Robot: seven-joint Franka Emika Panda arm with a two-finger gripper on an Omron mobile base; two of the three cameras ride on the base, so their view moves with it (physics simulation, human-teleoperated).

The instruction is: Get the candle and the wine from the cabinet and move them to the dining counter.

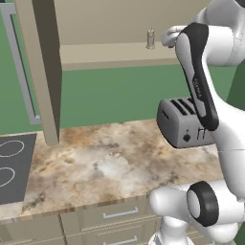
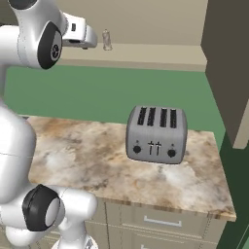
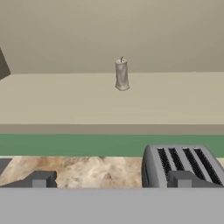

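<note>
The gripper has its jaws spread wide and empty, raised level with the open cabinet and facing the candle, which stands upright on the cabinet shelf, above the toaster on the marbled worktop.

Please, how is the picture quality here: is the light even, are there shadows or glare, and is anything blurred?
Left base view: flat, even light, soft rendering, candle slightly fuzzy. Right base view: toaster sharp, no glare on its metal. Hand view: candle clear, with no distinct cast shadow on the cabinet shelf.
</note>
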